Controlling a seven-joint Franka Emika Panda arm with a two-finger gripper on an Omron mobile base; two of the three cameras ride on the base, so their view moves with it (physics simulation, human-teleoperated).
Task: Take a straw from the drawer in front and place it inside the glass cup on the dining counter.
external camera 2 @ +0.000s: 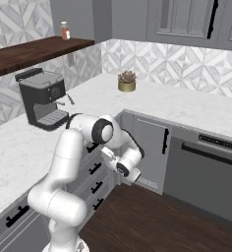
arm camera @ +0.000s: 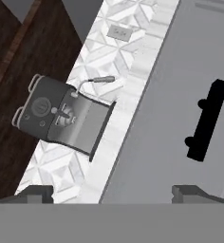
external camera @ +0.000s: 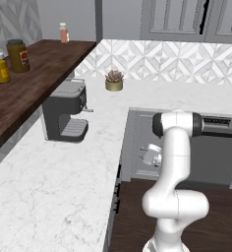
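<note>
I see my claw [arm camera: 112,191] spread wide, empty, facing a grey panelled drawer front [arm camera: 171,118] with a black handle [arm camera: 206,121] just above its right fingertip [arm camera: 192,192]. The coffee machine [arm camera: 61,116] sits beyond, up left. I can't spot the straw.

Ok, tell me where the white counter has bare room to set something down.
Widest free patch: the white counter in front of the coffee machine. Another stretch lies right of the small potted plant, along the tiled wall. The dark wooden shelf carries jars at its near end.
</note>
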